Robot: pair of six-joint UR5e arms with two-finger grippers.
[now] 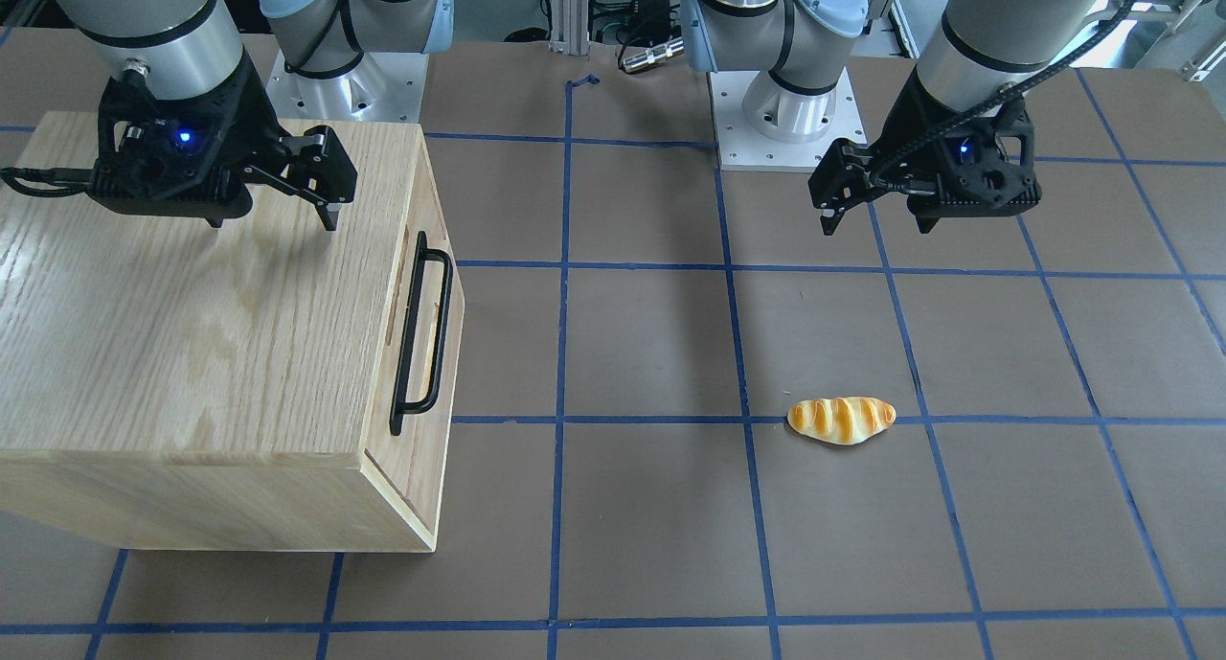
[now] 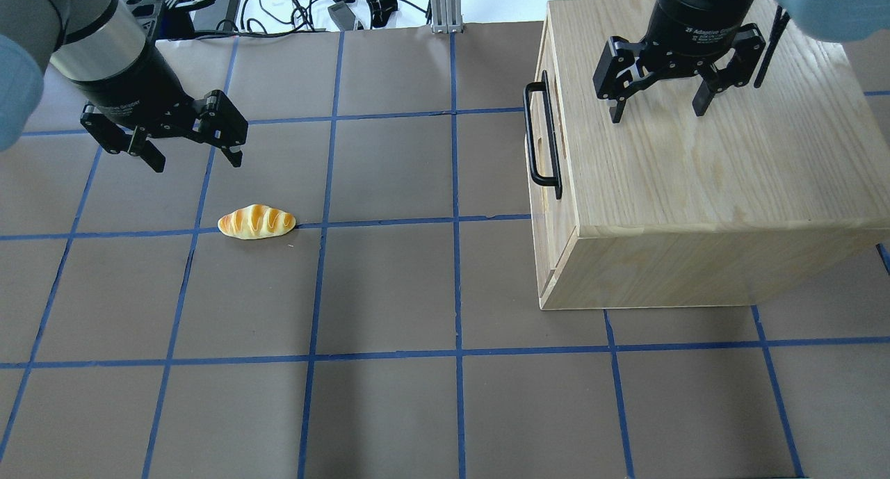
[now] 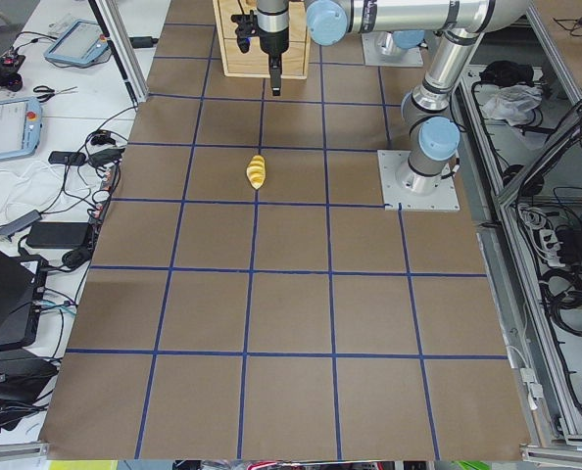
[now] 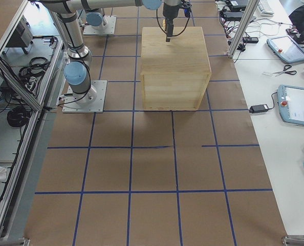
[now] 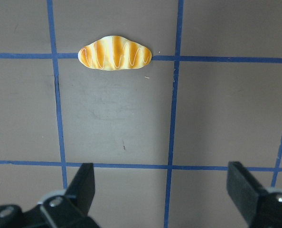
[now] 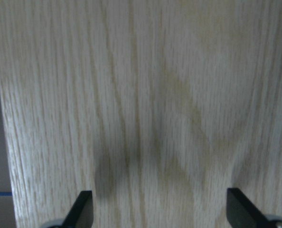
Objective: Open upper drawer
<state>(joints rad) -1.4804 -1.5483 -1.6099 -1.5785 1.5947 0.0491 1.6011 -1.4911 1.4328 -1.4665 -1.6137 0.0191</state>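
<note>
The upper drawer point(image 1: 412, 353) is the light oak front panel at the top of the cabinet's face. It lies flush with the cabinet, and its long black bar handle point(image 1: 436, 334) faces the table's middle. It also shows in the overhead view point(image 2: 547, 142). My right gripper point(image 2: 657, 112) is open and empty. It hangs fingers down just above the cabinet's top, behind the handle, and touches nothing; the right wrist view point(image 6: 160, 213) shows only oak grain. My left gripper point(image 2: 198, 163) is open and empty above the table.
The big oak cabinet point(image 2: 695, 180) stands on the robot's right side of the table. A striped bread roll point(image 2: 256, 222) lies on the brown, blue-taped table point(image 2: 389, 291), just in front of my left gripper point(image 5: 162, 190).
</note>
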